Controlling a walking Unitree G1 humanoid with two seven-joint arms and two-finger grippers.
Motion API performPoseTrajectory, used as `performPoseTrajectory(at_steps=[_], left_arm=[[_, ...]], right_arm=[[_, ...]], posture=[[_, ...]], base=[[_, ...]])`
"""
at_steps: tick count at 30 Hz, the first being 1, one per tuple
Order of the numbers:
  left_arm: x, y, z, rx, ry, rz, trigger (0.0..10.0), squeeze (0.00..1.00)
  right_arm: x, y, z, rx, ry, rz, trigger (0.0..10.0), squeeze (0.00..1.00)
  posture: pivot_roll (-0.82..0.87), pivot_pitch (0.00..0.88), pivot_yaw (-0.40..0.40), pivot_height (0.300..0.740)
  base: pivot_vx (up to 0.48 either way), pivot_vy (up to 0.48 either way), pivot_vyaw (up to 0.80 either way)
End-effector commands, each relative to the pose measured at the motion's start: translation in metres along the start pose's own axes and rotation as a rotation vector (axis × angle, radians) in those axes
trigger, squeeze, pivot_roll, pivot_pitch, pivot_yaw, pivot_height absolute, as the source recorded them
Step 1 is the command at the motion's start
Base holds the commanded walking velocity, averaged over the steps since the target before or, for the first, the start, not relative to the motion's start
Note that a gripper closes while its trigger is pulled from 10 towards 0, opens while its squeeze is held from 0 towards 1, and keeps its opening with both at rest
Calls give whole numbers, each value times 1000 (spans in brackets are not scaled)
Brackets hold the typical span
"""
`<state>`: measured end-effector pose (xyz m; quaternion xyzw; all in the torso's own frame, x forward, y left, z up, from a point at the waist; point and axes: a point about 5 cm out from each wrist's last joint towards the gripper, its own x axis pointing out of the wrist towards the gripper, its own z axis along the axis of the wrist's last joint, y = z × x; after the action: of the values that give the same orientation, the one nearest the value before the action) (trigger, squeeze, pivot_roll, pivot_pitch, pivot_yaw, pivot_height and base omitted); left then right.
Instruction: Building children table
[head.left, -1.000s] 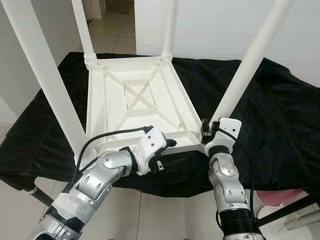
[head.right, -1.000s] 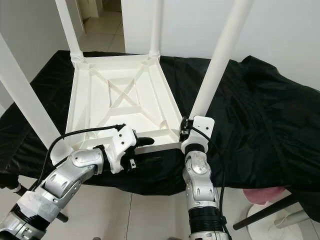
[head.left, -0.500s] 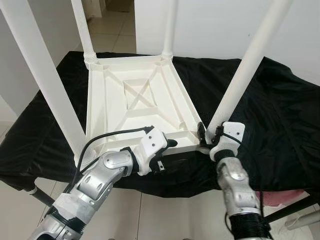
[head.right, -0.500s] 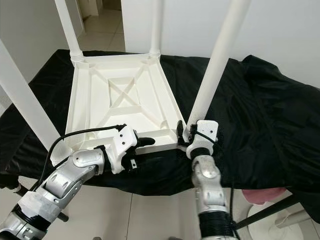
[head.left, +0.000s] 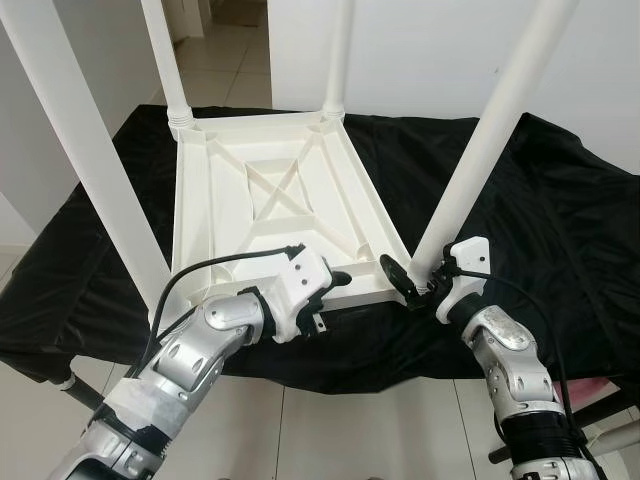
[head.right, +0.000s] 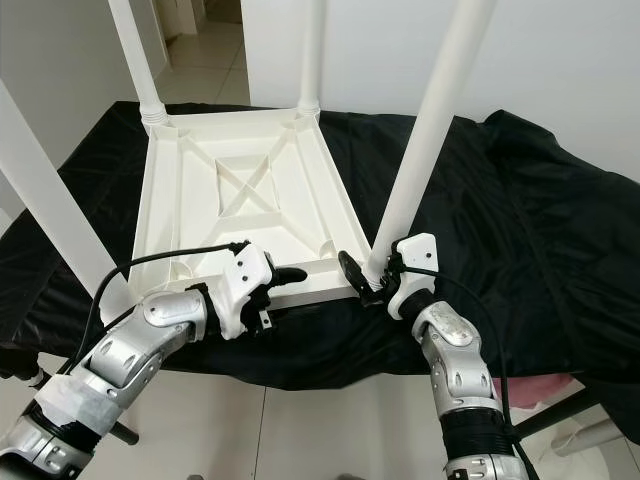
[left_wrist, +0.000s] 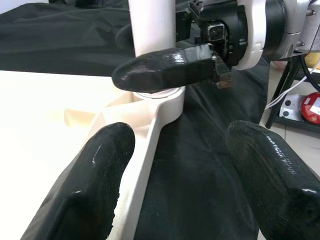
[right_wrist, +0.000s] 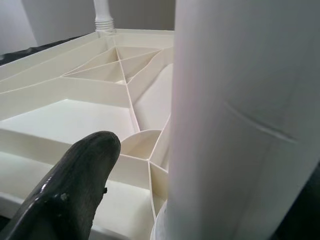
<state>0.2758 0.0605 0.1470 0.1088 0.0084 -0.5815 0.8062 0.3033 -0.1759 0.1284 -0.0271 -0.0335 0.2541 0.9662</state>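
Standing by: an upturned white children's table (head.left: 275, 205) lies top-down on a desk draped in black cloth (head.left: 560, 220), all four legs pointing up.
Right claw: the right claw (head.right: 368, 272) sits at the foot of the near-right leg (head.left: 478, 150), one black finger on the table side of it, the other hidden behind; I'd say it is around the leg, but clenched or loose I cannot tell.
Left claw: the left claw (left_wrist: 172, 192) is spread wide, empty, straddling the table's near rim (head.left: 345, 290) just left of that corner.
Risk: this leg leans outward to the right; if it isn't fully seated in its socket (left_wrist: 160, 100), a sideways tug could cock or pop it.
Second risk: the table's near edge is close to the desk's front edge, so a pull toward the robot could slide it off.
Room: open cloth to the right and far right; the near-left leg (head.left: 90, 160) crowds the left arm.
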Motion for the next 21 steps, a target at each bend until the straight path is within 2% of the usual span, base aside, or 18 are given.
performPoseTrajectory(at_steps=[1, 2, 3, 4, 5, 6, 19, 20, 21], left_arm=[[-1, -1, 0, 12, 8, -85, 10000, 0], [-1, 1, 1, 16, 7, -84, 10000, 0], [-1, 1, 1, 16, 7, -84, 10000, 0], [-1, 2, 2, 19, 7, -83, 10000, 0], [-1, 2, 2, 19, 7, -83, 10000, 0], [-1, 4, 2, 22, 8, -81, 10000, 0], [0, 6, 1, 23, 7, -68, 10000, 0], [0, 8, 1, 24, 7, -65, 10000, 0], [0, 8, 1, 24, 7, -65, 10000, 0]], right_arm=[[3, -1, -3, -22, 24, 40, 10000, 0], [5, -5, -4, -27, 35, 46, 7412, 0], [5, -5, -4, -27, 35, 46, 7412, 0], [7, -9, -5, -36, 42, 52, 4000, 0], [7, -9, -5, -36, 42, 52, 4000, 0], [7, -11, -6, -33, 43, 57, 0, 0], [5, -13, -9, -6, 18, 50, 0, 0], [4, -11, -11, 4, 17, 27, 10000, 0], [4, -11, -11, 4, 17, 27, 10000, 0]], posture=[[-42, 0, 12, 740], [-42, 0, 17, 740], [-42, 0, 17, 740], [-42, 0, 23, 740], [-42, 0, 23, 740], [-40, 0, 25, 740], [-41, 0, 29, 740], [-42, 0, 32, 740], [-42, 0, 32, 740]], base=[[0, 0, 0], [0, 0, 0], [0, 0, 0], [0, 0, 0], [0, 0, 0], [0, 0, 0], [0, 0, 0], [0, 0, 0], [0, 0, 0]])
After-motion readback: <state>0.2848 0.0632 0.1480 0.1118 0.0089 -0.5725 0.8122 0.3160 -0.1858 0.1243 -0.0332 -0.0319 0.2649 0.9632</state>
